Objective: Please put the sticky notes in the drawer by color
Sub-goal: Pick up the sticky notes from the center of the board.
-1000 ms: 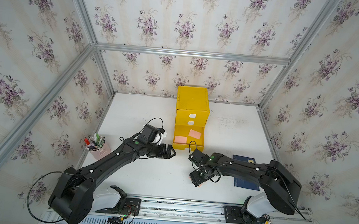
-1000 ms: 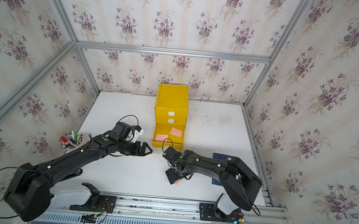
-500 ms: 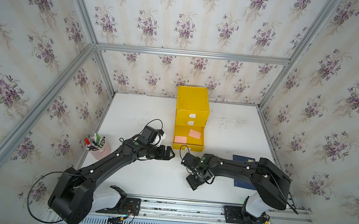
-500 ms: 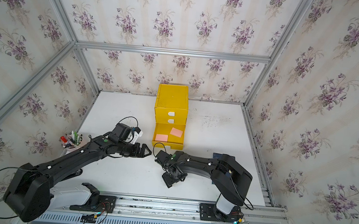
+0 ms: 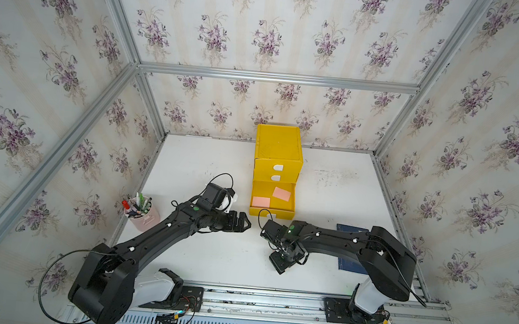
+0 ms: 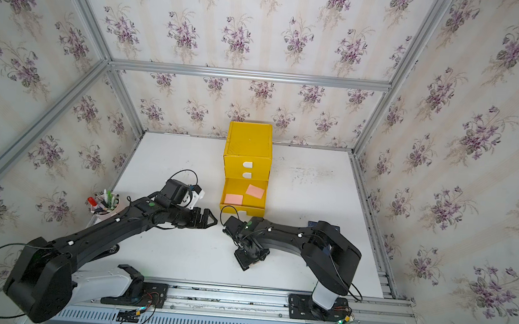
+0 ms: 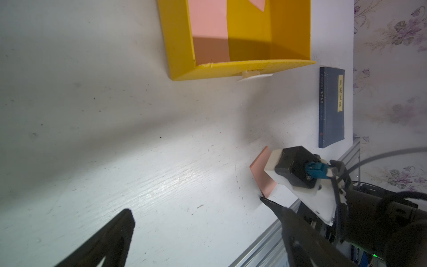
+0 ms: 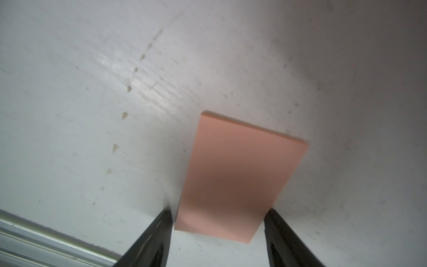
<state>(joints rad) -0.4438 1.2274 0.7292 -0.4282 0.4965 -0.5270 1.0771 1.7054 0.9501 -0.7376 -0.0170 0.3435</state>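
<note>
The yellow drawer chest stands at the back middle, its bottom drawer pulled out. Two pink sticky notes lie inside. A third pink sticky note lies flat on the white table in front of the chest. My right gripper points down at it, open, with one fingertip at each side edge. In both top views the arm hides that note. My left gripper hovers wide open and empty left of the open drawer. No yellow or blue notes show.
A dark blue book lies at the table's right edge, partly under my right arm. A pink cup of pens stands at the left edge. The metal rail runs along the table's front.
The right gripper's jaws have narrowed around the pink note on the table and its forearm has swung slightly left. The left arm has stayed nearly still.
</note>
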